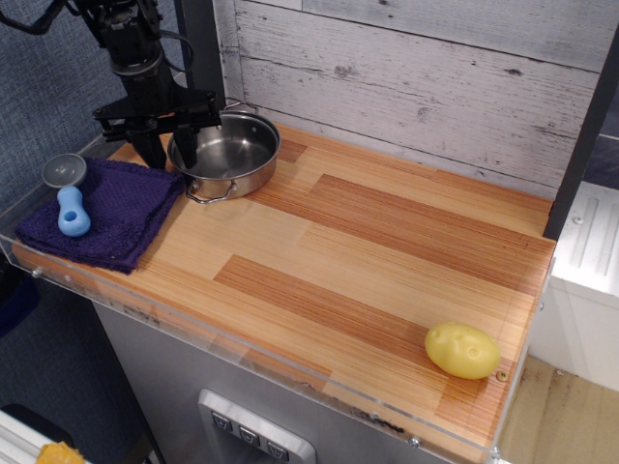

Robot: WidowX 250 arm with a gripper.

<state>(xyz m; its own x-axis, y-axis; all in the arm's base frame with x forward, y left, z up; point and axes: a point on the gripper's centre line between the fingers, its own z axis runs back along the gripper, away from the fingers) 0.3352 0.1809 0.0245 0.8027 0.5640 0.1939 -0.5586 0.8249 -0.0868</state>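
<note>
Wooden counter [368,261] is noted before a whitewashed plank wall. A steel pot [250,166] is recorded at the back left corner, upright. Its left rim is straddled by the black gripper [172,158], fingers held apart, one inside and one outside; contact cannot be judged. Just left, a purple cloth [116,217] is seen bearing a blue-handled scoop [70,203]. A yellow potato [462,350] is logged far off, front right.

The arm [131,34] was black throughout — a ribbed round wrist, thin cables [44,21] looping beside it, and a gripper [172,147] with a flat crossbar and two slim fingers [152,147].
</note>
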